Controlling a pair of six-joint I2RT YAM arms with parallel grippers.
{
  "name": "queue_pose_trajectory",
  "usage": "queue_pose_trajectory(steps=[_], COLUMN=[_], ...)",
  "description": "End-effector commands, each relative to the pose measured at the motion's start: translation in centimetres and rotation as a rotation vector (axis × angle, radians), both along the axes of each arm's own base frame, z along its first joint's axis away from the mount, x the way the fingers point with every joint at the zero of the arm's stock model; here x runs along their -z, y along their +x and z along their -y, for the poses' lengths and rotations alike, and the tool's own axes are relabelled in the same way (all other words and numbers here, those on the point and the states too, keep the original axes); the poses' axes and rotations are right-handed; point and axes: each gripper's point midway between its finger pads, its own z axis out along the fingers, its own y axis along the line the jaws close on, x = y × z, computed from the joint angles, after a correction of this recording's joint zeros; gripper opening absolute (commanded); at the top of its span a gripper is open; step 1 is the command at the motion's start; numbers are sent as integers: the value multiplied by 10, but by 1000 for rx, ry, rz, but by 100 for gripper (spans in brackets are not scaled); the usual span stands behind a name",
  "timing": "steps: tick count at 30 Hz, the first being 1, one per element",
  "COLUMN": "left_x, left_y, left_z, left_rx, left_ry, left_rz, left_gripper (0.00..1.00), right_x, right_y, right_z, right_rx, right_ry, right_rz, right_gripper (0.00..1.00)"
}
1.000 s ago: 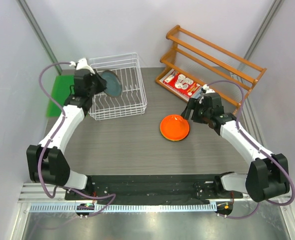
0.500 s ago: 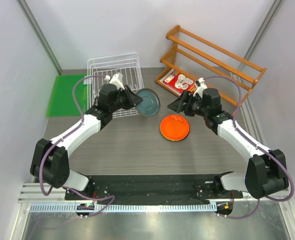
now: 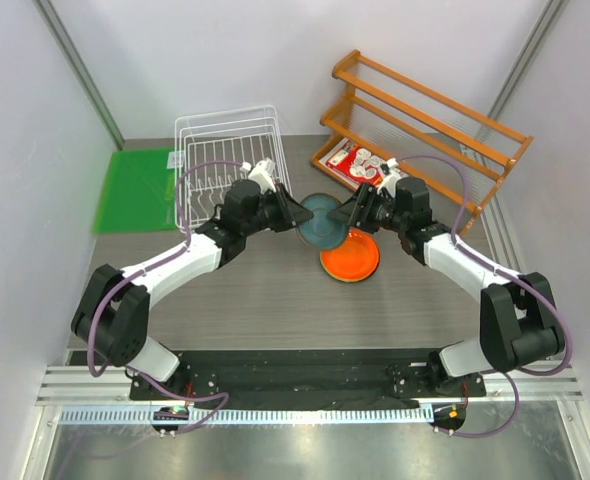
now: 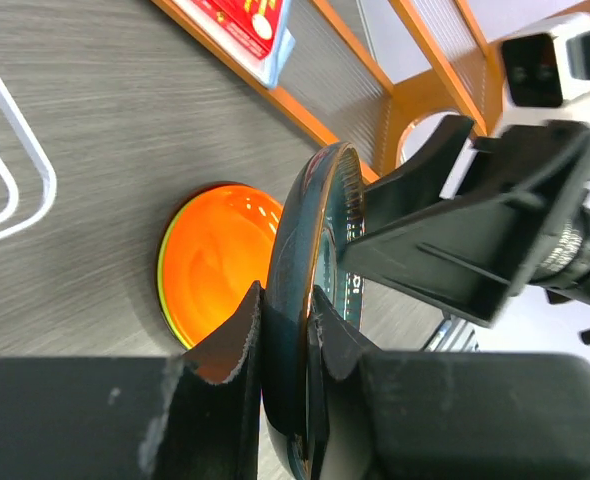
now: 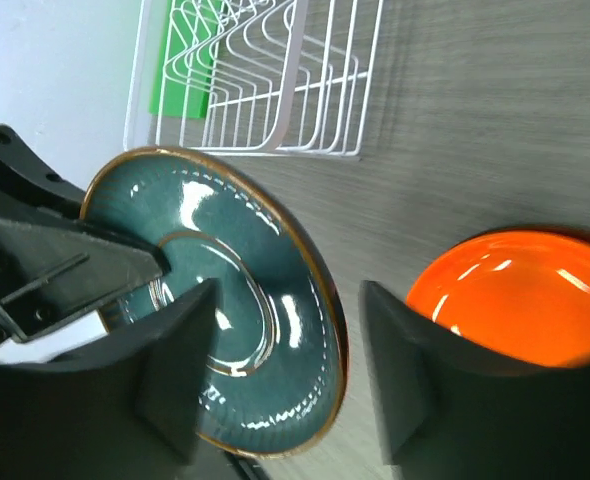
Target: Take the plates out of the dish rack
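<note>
From above: the left pincer [image 3: 293, 214] holds the blue-grey glazed round plate [image 3: 321, 220] by its rim, just at the far-left rim of the flat orange round plate [image 3: 350, 257] lying on the grey desk [image 3: 275, 290]. A second ago that blue-grey plate was at the white wire dish rack [image 3: 230, 165], which now stands well to the left of the orange plate. Half a second ago it was partway across. The right pincer [image 3: 358, 212] has swung in from the orange plate's right side to meet it. We see no plate left in the rack from this view, and we read the moment as a handover from arm to arm.

Left wrist: the left pincer [image 4: 285, 320] is clamped on the blue-grey plate [image 4: 300, 250], one finger on each face near the rim, and the plate is tilted. The orange plate [image 4: 220, 265] lies just behind it, and the right pincer [image 4: 445, 235] is close at the plate's other side.

Right wrist: the right pincer [image 5: 290, 370] is spread wide, its fingers [image 5: 180, 360] straddling the lower edge of the blue-grey plate [image 5: 225, 290]. We cannot make out any contact. The orange plate [image 5: 515, 290] sits to the right and the dish rack [image 5: 275, 80] beyond. To our eye, the right pincer must close before the left lets go, or the plate could drop onto the orange one.
</note>
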Motion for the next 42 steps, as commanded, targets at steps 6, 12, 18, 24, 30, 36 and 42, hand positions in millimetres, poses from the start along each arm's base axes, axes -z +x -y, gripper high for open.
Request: queue_pose_trajectory(steps=[6,12,18,24,30,36,42], left_x=[-49,-45,-36,-26,-15,-1,19], left_y=[7,7,9,12,19,25,13], left_z=[11,13,13,12,-4,-64,-122], left_rx=[15,24,20,11,-49,-234,-392], left_ry=[-112,-119,-103,-74,42,322,515], left_rz=[133,126,113,104,122,179,201], left_gripper=[0,0,32,69,75,84,100], right_x=[-11,-15,-20,-10,5,27,47], right_y=[-17,-25,-21,-19,-17,-15,-15], right_z=[-18,-9,21,51,73,87,88], right_rx=[-99,-79,57,170,225,257,240], right_ry=[136,87,-30,-94,-145,-184,-202], right_rz=[25,48,73,47,15,-36,-86], right_gripper=[18,1,1,1,1,1,1])
